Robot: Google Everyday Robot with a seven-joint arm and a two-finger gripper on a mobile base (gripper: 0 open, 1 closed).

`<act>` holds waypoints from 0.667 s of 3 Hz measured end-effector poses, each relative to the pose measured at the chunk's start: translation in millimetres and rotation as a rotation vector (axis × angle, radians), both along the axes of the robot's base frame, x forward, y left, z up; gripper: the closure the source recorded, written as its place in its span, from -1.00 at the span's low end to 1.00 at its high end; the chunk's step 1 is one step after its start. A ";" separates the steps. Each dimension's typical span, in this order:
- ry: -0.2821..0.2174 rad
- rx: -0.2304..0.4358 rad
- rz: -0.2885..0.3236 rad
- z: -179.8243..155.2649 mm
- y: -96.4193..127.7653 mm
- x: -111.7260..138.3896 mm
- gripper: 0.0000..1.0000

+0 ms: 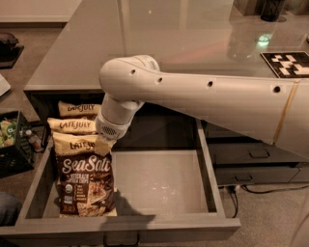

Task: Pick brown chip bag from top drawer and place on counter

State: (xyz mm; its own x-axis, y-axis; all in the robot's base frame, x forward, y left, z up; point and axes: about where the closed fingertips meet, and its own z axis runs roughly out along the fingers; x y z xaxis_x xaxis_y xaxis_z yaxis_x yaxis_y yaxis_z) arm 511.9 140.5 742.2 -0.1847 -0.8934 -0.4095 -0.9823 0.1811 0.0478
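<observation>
The top drawer (159, 181) is pulled open under the counter (145, 34). Three brown chip bags lie in a row along its left side. The front brown chip bag (86, 179) stands tilted, showing its cream "Late July" band and "Sea Salt" script. Two more bags (72, 125) sit behind it, mostly covered. My gripper (104, 141) reaches down from the white arm (193, 96) and sits at the right top corner of the front bag, touching its cream band. The wrist hides most of the gripper.
The right part of the drawer floor is bare grey. Narrower handled drawers (251, 161) are at the right. A black crate (12, 140) stands on the floor at the left. A black-and-white tag (288, 63) and a dark cup (271, 9) are on the counter.
</observation>
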 end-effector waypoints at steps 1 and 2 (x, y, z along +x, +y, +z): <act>0.000 0.000 0.000 0.0 0.0 0.0 0.88; -0.040 0.055 0.004 22.2 -5.9 -12.0 1.00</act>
